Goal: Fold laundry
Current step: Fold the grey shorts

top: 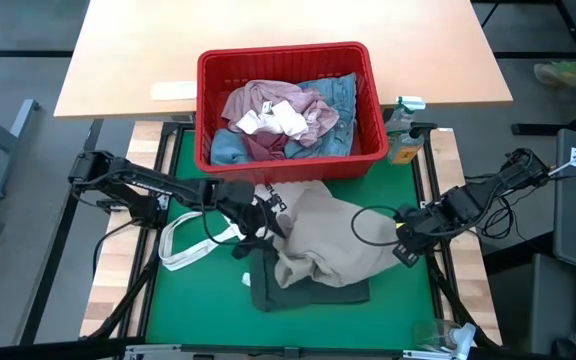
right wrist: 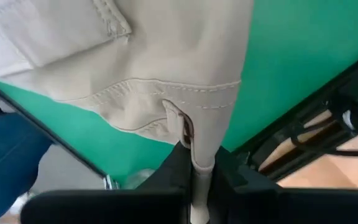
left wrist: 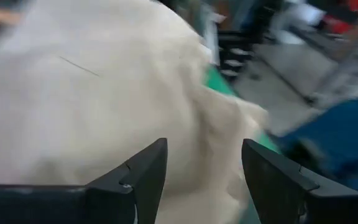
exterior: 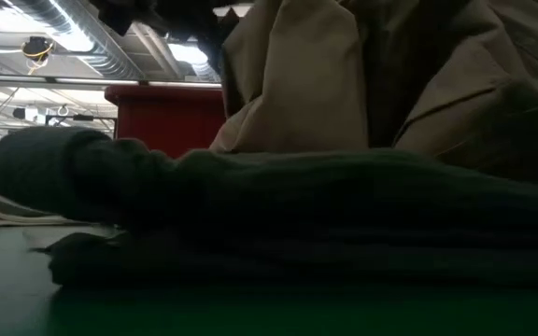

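Trousers (top: 333, 240), beige and crumpled, are heaped on the dark green top (top: 308, 291) at the middle of the green tabletop (top: 183, 300). Their waistband edge is pinched in the closed jaws of the right gripper (right wrist: 197, 180); the left gripper (left wrist: 201, 180) is part open and empty beside the cloth. A one-sided pull could drag the top askew.

high: bright, even | low: dim, backlit | left wrist: motion-blurred
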